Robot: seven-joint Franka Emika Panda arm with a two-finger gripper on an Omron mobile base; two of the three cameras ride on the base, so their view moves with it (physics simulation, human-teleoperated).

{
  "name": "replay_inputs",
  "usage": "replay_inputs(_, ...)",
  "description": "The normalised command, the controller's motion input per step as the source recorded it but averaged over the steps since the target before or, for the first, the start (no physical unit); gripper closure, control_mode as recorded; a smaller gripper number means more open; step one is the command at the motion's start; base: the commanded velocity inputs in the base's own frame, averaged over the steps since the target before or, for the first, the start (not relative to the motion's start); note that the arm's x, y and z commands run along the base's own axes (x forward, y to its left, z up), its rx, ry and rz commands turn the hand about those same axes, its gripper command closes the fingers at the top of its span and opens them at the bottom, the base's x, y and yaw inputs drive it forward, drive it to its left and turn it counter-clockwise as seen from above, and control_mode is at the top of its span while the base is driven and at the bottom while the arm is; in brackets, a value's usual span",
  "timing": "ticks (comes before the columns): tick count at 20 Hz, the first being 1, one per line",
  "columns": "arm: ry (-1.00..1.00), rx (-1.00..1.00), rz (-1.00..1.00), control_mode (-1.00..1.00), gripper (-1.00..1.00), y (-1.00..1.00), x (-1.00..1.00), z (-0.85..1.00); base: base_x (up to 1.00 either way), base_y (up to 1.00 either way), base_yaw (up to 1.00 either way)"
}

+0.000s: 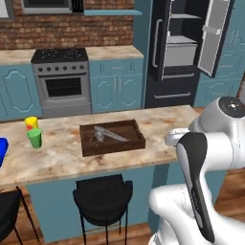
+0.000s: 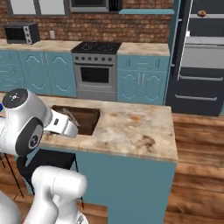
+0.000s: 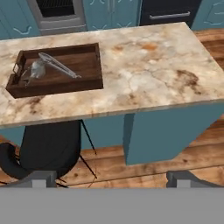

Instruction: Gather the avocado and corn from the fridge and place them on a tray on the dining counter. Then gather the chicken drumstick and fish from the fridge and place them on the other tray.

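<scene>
The slim silvery-grey fish (image 3: pixel 48 66) lies diagonally on the flat dark brown rectangular wooden tray (image 3: pixel 83 78), head end toward the tray's nine o'clock side, thin tail trailing toward four o'clock; it looks light and slippery. The tray sits on the long beige marbled tabletop (image 3: pixel 148 74) with its teal-blue base, near the middle of that top. The main risk, as I judge it, is the chicken drumstick: a small golden-brown lump (image 2: pixel 201 13) rests on a high shelf of the tall charcoal-black fridge (image 2: pixel 199 57) at one o'clock, door open, and a shallow grasp there could let it roll off. The claw (image 3: pixel 111 177) hangs released and empty, short of the tabletop's near edge.
</scene>
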Motion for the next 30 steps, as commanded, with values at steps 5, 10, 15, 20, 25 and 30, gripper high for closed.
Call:
replay_inputs(5, 0.00, 0.00, 0.00, 1.00, -1.00, 0.00, 0.00, 0.00, 0.00, -1.00, -0.06)
replay_inputs(10, 0.00, 0.00, 0.00, 1.00, -1.00, 0.00, 0.00, 0.00, 0.01, -1.00, -0.04)
replay_inputs(15, 0.00, 0.00, 0.00, 1.00, -1.00, 0.00, 0.00, 0.00, 0.12, -1.00, -0.01)
replay_inputs(20, 0.00, 0.00, 0.00, 1.00, -1.00, 0.00, 0.00, 0.00, 0.40, -1.00, 0.00)
replay_inputs(25, 0.00, 0.00, 0.00, 1.00, -1.00, 0.00, 0.00, 0.00, 0.85, -0.84, 0.00)
replay_inputs(30, 0.00, 0.00, 0.00, 1.00, -1.00, 0.00, 0.00, 0.00, 1.00, -0.43, 0.00)
